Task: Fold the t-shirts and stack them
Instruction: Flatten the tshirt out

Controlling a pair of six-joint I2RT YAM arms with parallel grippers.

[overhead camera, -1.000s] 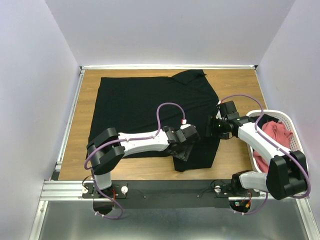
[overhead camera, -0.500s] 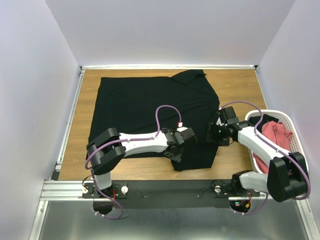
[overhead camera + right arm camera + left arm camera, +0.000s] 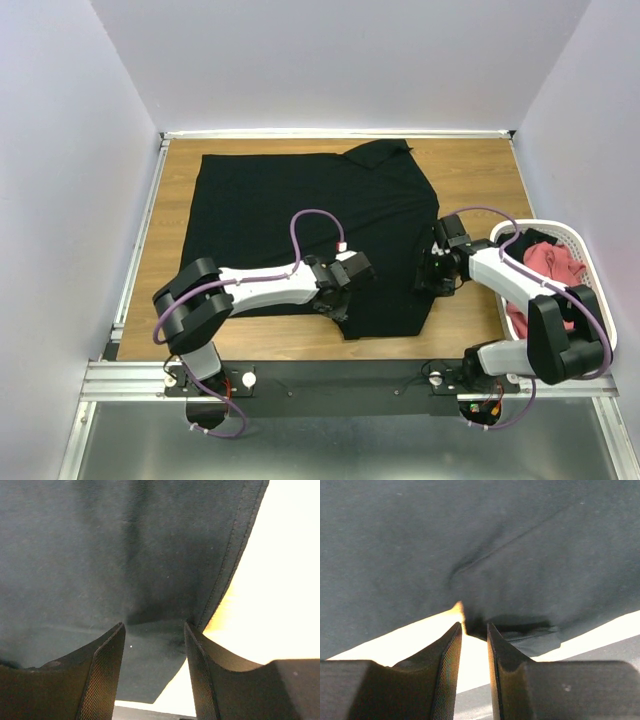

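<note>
One large black t-shirt [image 3: 300, 220] is lying flat on the wooden table [image 3: 480, 170], with salmon-red t-shirts [image 3: 550, 265] waiting in the white basket [image 3: 548, 224] to the right. The left gripper [image 3: 334, 308] is sitting at the near hem, jaws narrowed to a slit, grip unclear. The right gripper [image 3: 426, 282] is straddling the right hem, jaws half open, probably so both can lift that edge for folding.

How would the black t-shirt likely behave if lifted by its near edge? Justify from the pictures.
Probably floppy: the black t-shirt lies flat on the table and puckers into a crease near the left tool. Likely light: the cloth looks thin, with a narrow stitched hem. Lifted at one edge, it would probably sag and drape.
</note>
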